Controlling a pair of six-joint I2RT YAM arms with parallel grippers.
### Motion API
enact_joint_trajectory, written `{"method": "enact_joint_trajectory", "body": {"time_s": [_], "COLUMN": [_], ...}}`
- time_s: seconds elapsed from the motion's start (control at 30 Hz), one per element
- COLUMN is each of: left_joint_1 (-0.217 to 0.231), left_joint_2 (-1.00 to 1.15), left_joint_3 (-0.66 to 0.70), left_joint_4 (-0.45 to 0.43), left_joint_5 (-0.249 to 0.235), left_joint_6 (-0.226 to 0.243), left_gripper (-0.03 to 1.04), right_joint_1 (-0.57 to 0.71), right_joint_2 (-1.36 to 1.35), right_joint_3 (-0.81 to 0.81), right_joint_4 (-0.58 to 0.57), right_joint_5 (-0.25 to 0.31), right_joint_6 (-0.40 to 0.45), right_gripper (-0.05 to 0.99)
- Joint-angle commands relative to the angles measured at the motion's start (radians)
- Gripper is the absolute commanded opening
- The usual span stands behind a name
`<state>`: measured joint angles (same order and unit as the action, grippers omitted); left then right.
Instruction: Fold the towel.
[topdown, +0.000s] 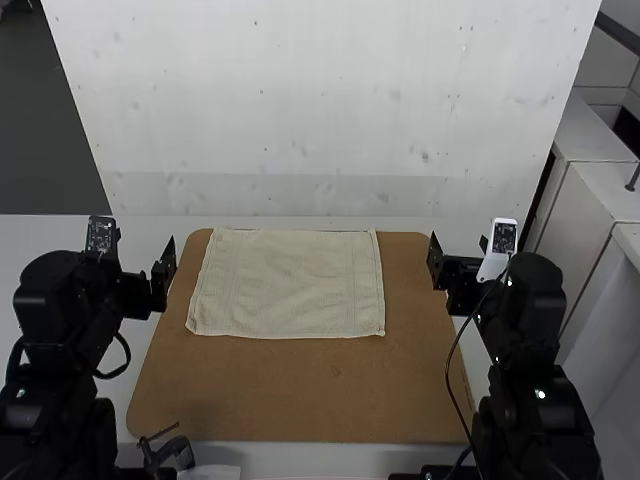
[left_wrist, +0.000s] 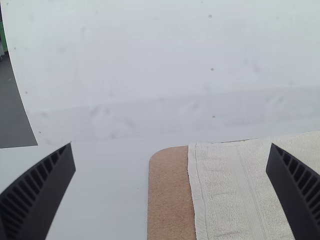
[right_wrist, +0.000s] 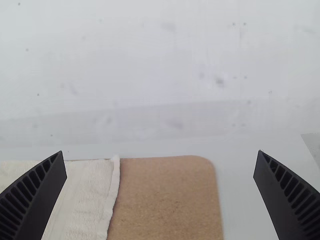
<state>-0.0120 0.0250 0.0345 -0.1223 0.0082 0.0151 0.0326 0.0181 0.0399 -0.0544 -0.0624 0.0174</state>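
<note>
Towel (topdown: 288, 285), just one, spread on one board (topdown: 300, 395); left gripper (topdown: 163, 270) and right gripper (topdown: 440, 266), two fingers each, apart

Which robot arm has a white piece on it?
The right arm. Its white piece sits up near the wrist; the left arm has a dark piece there instead.

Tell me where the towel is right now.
In the high view, the towel lies spread on the far part of the brown board, left of its middle, between the two arms.
</note>
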Motion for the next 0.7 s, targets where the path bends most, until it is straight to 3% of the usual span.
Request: {"method": "enact_joint_trajectory", "body": {"time_s": [0.0,0.17,0.67], "left_joint_1": [0.009,0.009,0.007], "left_joint_2": [-0.014,-0.014,-0.014], "left_joint_3": [0.016,0.016,0.015], "left_joint_4": [0.010,0.010,0.010], "left_joint_5": [0.009,0.009,-0.007], "left_joint_6": [0.008,0.008,0.013], "left_gripper": [0.99,0.99,0.99], "right_joint_1": [0.009,0.009,0.009], "right_joint_2": [-0.018,-0.017,-0.010], "right_joint_3": [0.017,0.017,0.017], "right_joint_4": [0.008,0.010,0.011], "right_joint_5": [0.007,0.007,0.078], "right_joint_6": [0.001,0.001,0.001], "right_gripper": [0.96,0.96,0.96]}}
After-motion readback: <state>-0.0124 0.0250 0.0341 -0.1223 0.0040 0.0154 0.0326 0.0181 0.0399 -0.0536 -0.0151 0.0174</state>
